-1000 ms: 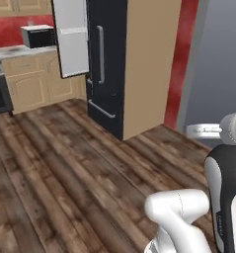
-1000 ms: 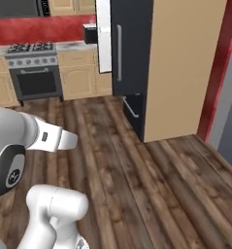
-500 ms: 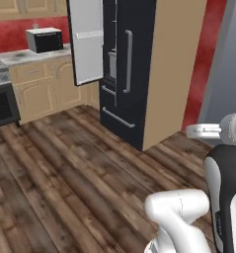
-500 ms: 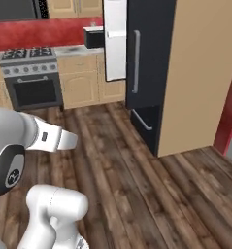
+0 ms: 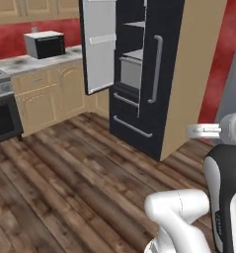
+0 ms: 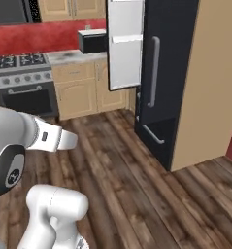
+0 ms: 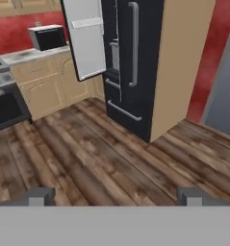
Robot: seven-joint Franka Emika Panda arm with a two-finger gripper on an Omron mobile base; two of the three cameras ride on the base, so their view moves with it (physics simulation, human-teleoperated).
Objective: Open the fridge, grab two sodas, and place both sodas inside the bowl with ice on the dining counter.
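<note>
The tall black fridge point(image 5: 161, 74) stands ahead with its left door point(image 5: 98, 44) swung open, the door's white inner side facing me. Pale shelves point(image 5: 132, 55) show inside the gap. The right door point(image 6: 168, 73) is open too, its long grey bar handle point(image 6: 154, 70) upright. Two lower drawers with horizontal handles point(image 5: 132, 126) are shut. In the hand view my gripper point(image 7: 115, 197) is open and empty, well short of the fridge point(image 7: 145, 57), its fingertips point(image 7: 39, 196) far apart over the wooden floor. The sodas, the bowl with ice and the dining counter are out of view.
A tan side panel point(image 5: 193, 84) flanks the fridge on the right, with a red wall behind it. To the left run wood cabinets point(image 5: 45, 94) with a microwave point(image 5: 45, 44) on top and a stove point(image 6: 25, 92). Wooden floor point(image 5: 80, 173) stretches between me and the fridge.
The whole picture has shifted: the base has moved, so the fridge now looks larger and nearer, with its open interior in sight. The gripper stays open.
</note>
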